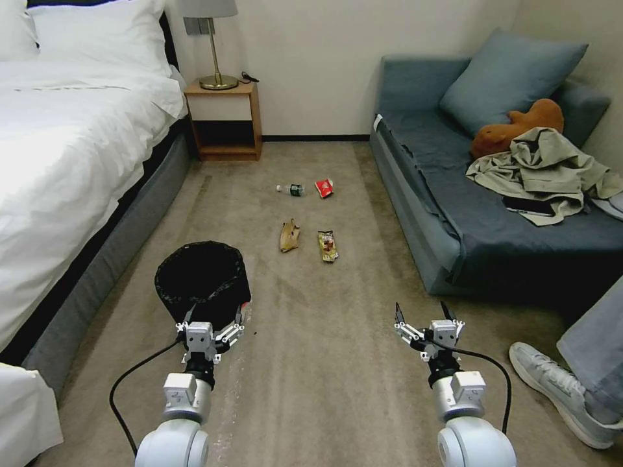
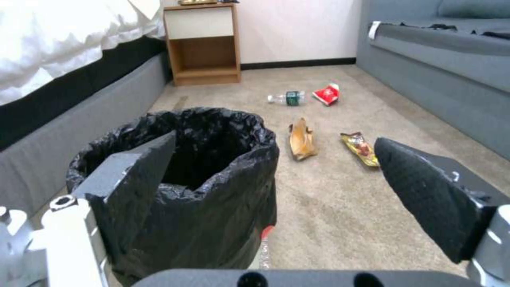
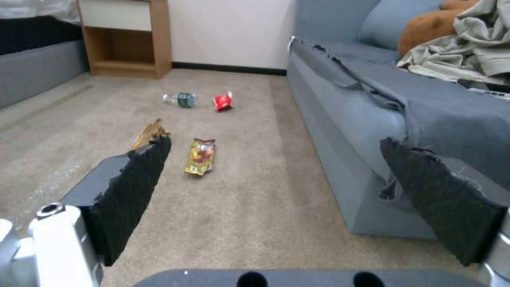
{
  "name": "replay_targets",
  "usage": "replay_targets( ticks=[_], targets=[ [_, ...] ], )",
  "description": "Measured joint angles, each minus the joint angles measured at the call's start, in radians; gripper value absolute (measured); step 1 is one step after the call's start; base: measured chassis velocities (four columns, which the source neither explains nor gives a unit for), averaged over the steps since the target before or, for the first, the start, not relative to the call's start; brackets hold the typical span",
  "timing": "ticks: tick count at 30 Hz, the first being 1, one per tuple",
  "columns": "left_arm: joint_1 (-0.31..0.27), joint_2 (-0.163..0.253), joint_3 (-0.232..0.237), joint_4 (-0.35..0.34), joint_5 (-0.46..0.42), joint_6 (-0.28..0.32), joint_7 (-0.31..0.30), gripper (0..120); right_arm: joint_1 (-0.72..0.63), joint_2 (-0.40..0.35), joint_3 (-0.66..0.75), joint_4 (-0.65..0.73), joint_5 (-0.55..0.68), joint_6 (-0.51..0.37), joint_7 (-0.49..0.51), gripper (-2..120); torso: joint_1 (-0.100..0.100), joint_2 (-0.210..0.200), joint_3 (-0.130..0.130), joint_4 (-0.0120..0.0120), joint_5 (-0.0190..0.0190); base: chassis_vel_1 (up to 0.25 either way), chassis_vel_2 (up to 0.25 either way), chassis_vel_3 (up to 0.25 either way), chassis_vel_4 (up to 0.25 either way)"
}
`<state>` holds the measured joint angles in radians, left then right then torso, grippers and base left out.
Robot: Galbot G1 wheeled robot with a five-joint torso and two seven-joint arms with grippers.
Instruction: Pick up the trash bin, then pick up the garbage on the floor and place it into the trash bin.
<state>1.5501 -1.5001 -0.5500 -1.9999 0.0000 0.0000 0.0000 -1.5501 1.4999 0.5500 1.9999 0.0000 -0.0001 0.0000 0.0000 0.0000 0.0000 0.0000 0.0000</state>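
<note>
Left gripper spread wide at crinkly black-lined trash bin rim; right gripper spread wide over bare carpet; sofa edge near.

bottle label too small to read, trash bin base hidden behind left gripper

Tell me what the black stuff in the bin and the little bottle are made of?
The trash bin liner looks like thin, shiny black plastic: it crinkles and folds over the rim. The bottle looks like clear plastic with a green label, probably; it is small and far away.
</note>
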Motion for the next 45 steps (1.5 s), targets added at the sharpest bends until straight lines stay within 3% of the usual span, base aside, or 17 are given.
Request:
replay_targets(
  ticks=[10, 13, 14, 15, 18, 20, 24, 25, 26, 27, 28, 31, 35, 41, 45],
  targets=[
    [-0.004, 0.006, 0.001, 0.000, -0.009, 0.002, -0.004, 100, 0.000, -0.001, 0.004, 0.000, 0.005, -0.003, 0.000, 100, 0.000, 0.000, 0.000, 0.0001, 0.0000, 0.000, 0.000, 0.000, 0.000],
    [-0.057, 0.071, 0.011, 0.014, -0.104, 0.056, -0.068, 100, 0.002, -0.019, 0.068, 0.021, 0.079, -0.084, 0.009, 100, 0.000, 0.000, 0.000, 0.0001, 0.0000, 0.000, 0.000, 0.000, 0.000],
    [-0.057, 0.071, 0.011, 0.014, -0.104, 0.056, -0.068, 100, 0.002, -0.019, 0.068, 0.021, 0.079, -0.084, 0.009, 100, 0.000, 0.000, 0.000, 0.0001, 0.0000, 0.000, 0.000, 0.000, 0.000],
    [-0.085, 0.107, 0.017, 0.021, -0.157, 0.087, -0.102, 100, 0.002, -0.031, 0.112, 0.036, 0.130, -0.140, 0.017, 100, 0.000, 0.000, 0.000, -0.0001, -0.0002, 0.000, 0.000, 0.000, 0.000],
    [-0.110, 0.139, 0.022, 0.028, -0.203, 0.114, -0.133, 100, 0.003, -0.044, 0.157, 0.052, 0.182, -0.198, 0.025, 100, 0.000, 0.000, 0.000, -0.0001, 0.0001, 0.000, 0.000, 0.000, 0.000],
    [-0.161, 0.202, 0.033, 0.042, -0.296, 0.168, -0.194, 100, 0.005, -0.063, 0.227, 0.076, 0.259, -0.285, 0.038, 100, 0.000, 0.000, 0.000, -0.0002, -0.0004, 0.000, 0.000, 0.000, 0.000],
    [-0.192, 0.243, 0.035, 0.047, -0.344, 0.196, -0.223, 100, 0.015, -0.095, 0.244, 0.077, 0.314, -0.313, 0.020, 100, 0.000, 0.000, 0.000, -0.0003, 0.0008, 0.000, 0.000, 0.000, 0.000],
    [-0.207, 0.265, 0.027, 0.048, -0.368, 0.213, -0.235, 100, 0.024, -0.121, 0.252, 0.074, 0.329, -0.317, 0.008, 100, 0.000, 0.000, 0.000, 0.0008, -0.0013, 0.000, 0.000, 0.000, 0.000],
    [-0.229, 0.292, 0.014, 0.048, -0.395, 0.232, -0.250, 100, 0.025, -0.135, 0.254, 0.071, 0.334, -0.319, 0.001, 100, 0.000, 0.000, 0.000, 0.0002, -0.0019, 0.000, 0.000, 0.000, 0.000],
    [-0.269, 0.346, -0.011, 0.048, -0.447, 0.266, -0.280, 100, 0.027, -0.144, 0.254, 0.067, 0.337, -0.321, -0.004, 100, 0.000, 0.000, 0.000, 0.0001, 0.0012, 0.000, 0.000, 0.000, 0.000],
    [-0.269, 0.346, -0.011, 0.048, -0.447, 0.266, -0.280, 100, 0.027, -0.144, 0.254, 0.067, 0.337, -0.321, -0.004, 100, 0.000, 0.000, 0.000, 0.0001, 0.0012, 0.000, 0.000, 0.000, 0.000],
    [-0.342, 0.423, -0.047, 0.083, -0.516, 0.308, -0.317, 100, 0.028, -0.148, 0.246, 0.057, 0.331, -0.321, -0.009, 100, 0.000, 0.000, 0.000, 0.0000, 0.0000, 0.000, 0.000, 0.000, 0.000],
    [-0.350, 0.432, -0.036, 0.104, -0.515, 0.305, -0.318, 100, 0.027, -0.142, 0.234, 0.043, 0.313, -0.314, -0.010, 100, 0.000, 0.000, 0.000, 0.0001, -0.0004, 0.000, 0.000, 0.000, 0.000],
    [-0.330, 0.412, -0.012, 0.123, -0.503, 0.296, -0.314, 100, 0.027, -0.127, 0.215, 0.016, 0.277, -0.294, -0.011, 100, 0.000, 0.000, 0.000, 0.0001, -0.0002, 0.000, 0.000, 0.000, 0.000],
    [-0.339, 0.408, -0.022, 0.132, -0.506, 0.342, -0.341, 98, 0.017, -0.118, 0.202, -0.003, 0.253, -0.278, -0.014, 100, 0.000, 0.000, 0.000, 0.0000, -0.0002, 0.000, 0.000, 0.000, 0.000]
  ],
)
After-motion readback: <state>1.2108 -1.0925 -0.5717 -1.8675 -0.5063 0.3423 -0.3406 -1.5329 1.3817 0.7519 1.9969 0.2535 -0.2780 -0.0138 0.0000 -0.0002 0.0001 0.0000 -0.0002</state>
